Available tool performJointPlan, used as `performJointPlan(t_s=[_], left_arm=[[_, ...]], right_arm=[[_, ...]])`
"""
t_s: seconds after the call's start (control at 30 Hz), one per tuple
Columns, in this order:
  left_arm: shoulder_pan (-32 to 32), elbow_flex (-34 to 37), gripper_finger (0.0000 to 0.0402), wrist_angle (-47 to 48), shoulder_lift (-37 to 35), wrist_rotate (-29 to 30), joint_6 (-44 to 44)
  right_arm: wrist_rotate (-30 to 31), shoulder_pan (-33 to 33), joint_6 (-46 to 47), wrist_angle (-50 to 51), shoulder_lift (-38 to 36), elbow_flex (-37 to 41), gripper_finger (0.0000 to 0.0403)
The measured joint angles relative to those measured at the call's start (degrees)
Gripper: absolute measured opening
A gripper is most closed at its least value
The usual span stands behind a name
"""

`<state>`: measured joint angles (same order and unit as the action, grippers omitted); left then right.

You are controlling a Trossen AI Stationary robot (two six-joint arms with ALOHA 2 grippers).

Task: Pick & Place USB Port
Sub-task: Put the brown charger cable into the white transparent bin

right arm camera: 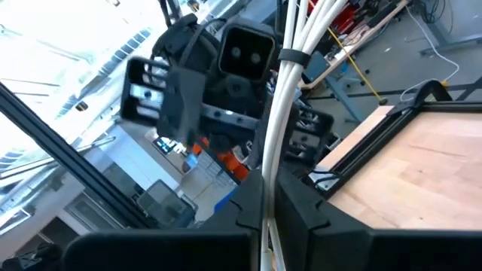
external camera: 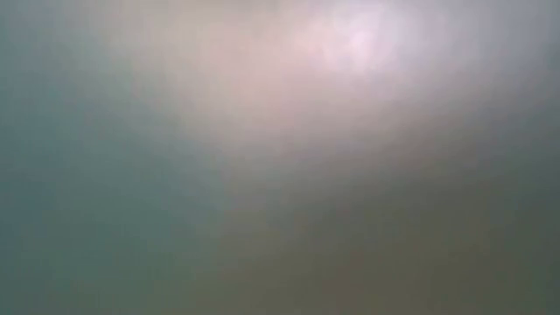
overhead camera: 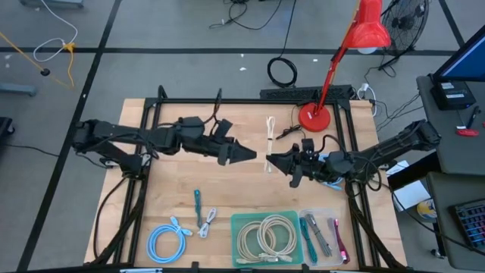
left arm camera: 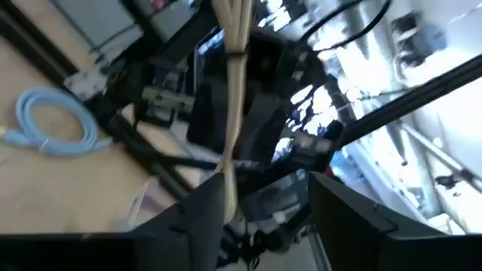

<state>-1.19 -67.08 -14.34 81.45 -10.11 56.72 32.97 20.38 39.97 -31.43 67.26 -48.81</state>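
A cream USB cable bundle, tied with a band, hangs in the air over the table's middle between my two grippers. My right gripper reaches in from the right and is shut on it. My left gripper faces it from the left. Its fingers stand open just short of the bundle. The low view shows only blur. My right gripper pinches the bundle between its two fingers, near the bundle's near end. It comes level from the table's right, with the fingers across the bundle. The bundle is clear of the table and sticks out toward the far edge. My left gripper is open; the bundle hangs just beyond its fingertips, and they do not touch.
At the near edge stand a green tray with coiled cream cables and a clear tray with small items. A blue cable coil, a teal piece and a white cable lie near left. A red lamp stands far right.
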Motion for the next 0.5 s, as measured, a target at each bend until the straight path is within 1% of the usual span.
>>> performJointPlan(t_s=[0.13,0.37,0.5], left_arm=[[1.2,0.0,0.0217,-0.4,0.4,0.5,0.1],[2.6,0.0,0.0211,-0.4,0.3,1.0,0.7],[3.2,0.0,0.0205,-0.5,0.3,1.1,0.9]], right_arm=[[0.0,0.0,0.1,0.8,0.0,-0.5,0.0008],[-0.2,0.0,2.8,1.8,0.6,-0.5,0.0009],[-1.7,0.0,4.7,1.8,1.5,-0.5,0.0010]])
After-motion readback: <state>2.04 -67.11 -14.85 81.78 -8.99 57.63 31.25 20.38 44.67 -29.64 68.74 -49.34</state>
